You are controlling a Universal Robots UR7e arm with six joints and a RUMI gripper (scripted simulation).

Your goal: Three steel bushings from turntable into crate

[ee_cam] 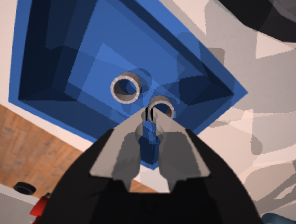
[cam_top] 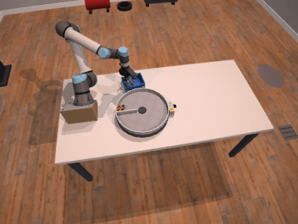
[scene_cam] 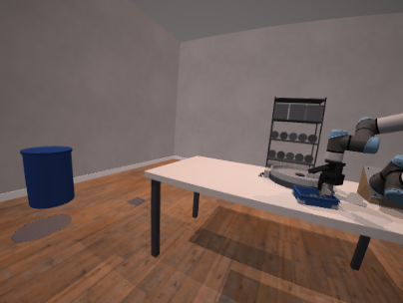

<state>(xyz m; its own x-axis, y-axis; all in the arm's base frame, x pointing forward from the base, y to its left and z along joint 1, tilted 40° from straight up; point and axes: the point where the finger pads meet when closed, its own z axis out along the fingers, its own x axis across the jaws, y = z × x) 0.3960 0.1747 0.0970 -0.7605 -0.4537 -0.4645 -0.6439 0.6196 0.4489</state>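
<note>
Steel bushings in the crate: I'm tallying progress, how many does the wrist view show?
2. One steel bushing stands free on the blue crate floor. The other is at the hand's fingertips, its rim pinched. More may be hidden beneath the hand.

Blue barrel (scene_cam: 47,175) on floor; shelf rack (scene_cam: 324,117) behind table (scene_cam: 219,179).
</note>
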